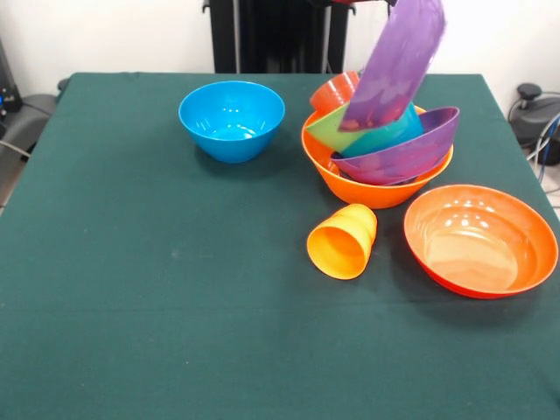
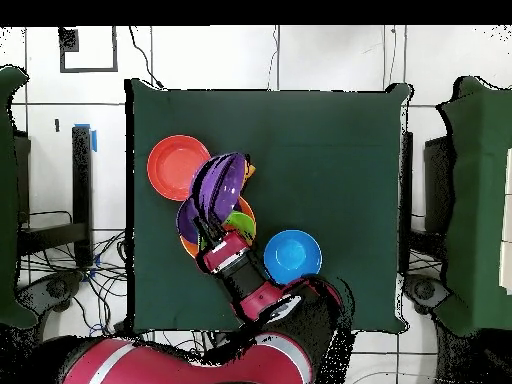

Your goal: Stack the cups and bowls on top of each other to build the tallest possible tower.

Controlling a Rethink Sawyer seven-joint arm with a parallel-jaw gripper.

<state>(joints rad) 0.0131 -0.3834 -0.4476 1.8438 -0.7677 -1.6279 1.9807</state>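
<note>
The tool (image 2: 213,238) pinches a glossy, light, slippery purple plastic bowl (image 1: 398,59) by its thin rim, tilted above the nested tower (image 1: 378,153).

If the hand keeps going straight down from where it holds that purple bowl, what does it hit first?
Most likely the tower: the held purple bowl hangs tilted right above the green bowl and the second purple bowl. The hand itself shows only from overhead, so depth is uncertain.
</note>
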